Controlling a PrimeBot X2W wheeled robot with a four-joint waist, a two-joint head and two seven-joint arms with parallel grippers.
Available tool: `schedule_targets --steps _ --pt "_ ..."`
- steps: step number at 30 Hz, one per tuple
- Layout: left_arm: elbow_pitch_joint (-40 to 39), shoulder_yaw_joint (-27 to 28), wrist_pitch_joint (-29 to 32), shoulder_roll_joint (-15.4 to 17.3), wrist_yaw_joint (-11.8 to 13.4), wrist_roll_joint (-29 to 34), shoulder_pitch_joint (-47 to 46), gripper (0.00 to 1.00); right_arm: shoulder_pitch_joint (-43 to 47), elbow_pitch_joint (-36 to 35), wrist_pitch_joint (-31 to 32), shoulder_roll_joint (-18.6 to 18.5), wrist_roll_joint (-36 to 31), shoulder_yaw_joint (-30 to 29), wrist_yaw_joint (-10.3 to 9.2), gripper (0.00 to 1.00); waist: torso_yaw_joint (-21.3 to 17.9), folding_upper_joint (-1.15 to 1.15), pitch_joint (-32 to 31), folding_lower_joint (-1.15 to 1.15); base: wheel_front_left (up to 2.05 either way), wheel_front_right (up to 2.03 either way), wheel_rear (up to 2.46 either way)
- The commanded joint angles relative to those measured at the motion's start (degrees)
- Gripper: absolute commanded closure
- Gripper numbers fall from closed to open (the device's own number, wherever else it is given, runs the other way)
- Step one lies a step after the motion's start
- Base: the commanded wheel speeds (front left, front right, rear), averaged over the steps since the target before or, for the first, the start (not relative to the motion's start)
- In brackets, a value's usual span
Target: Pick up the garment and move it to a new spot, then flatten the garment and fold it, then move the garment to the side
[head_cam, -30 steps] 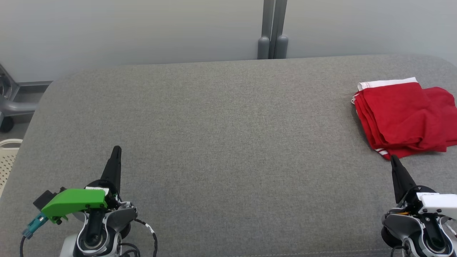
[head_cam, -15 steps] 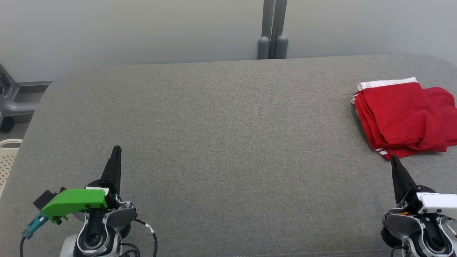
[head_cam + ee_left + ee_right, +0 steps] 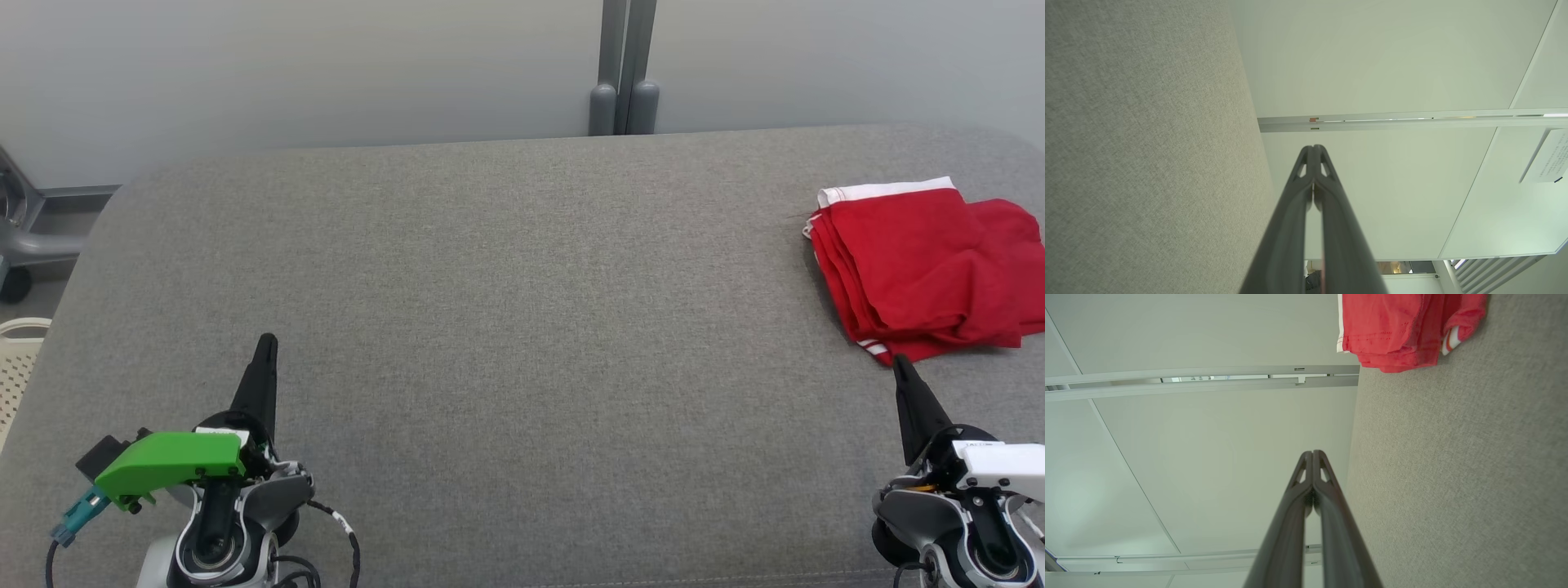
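Garment [image 3: 922, 269]: red with white trim, folded into a rough stack, parked at far right of the head view on the grey fabric tabletop [image 3: 522, 286], partly cut off by the frame edge; same stack at the top of the right wrist view [image 3: 1392, 330]. Left gripper [image 3: 265, 343] at lower left, right gripper [image 3: 898, 363] at lower right, tip just short of the stack's near corner, apparently not touching. Jaws on both pinched fully together, holding nothing, confirmed in both wrist views. Versus a second ago and half a second ago: no change at all, same arm poses, same cloth outline, same camera framing. Reads as task done or nearly so: folded, moved aside, released, arms at rest. Fold a bit loose on the right side, layers fanned along the left edge; probably good enough.
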Motion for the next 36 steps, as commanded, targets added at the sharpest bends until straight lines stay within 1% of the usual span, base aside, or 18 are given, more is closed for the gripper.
schedule_targets --steps 1,36 --pt "0.05 0.20 0.05 0.03 -0.10 -0.19 -0.78 1.00 -0.32 -0.25 0.14 -0.24 0.27 -0.11 0.02 1.00 0.00 0.00 0.00 0.00 0.00 0.00 0.00" --pt "0.04 0.19 0.04 0.03 -0.10 -0.19 -0.79 1.00 -0.32 -0.25 0.14 -0.24 0.27 -0.09 0.02 1.00 0.00 0.00 0.00 0.00 0.00 0.00 0.00"
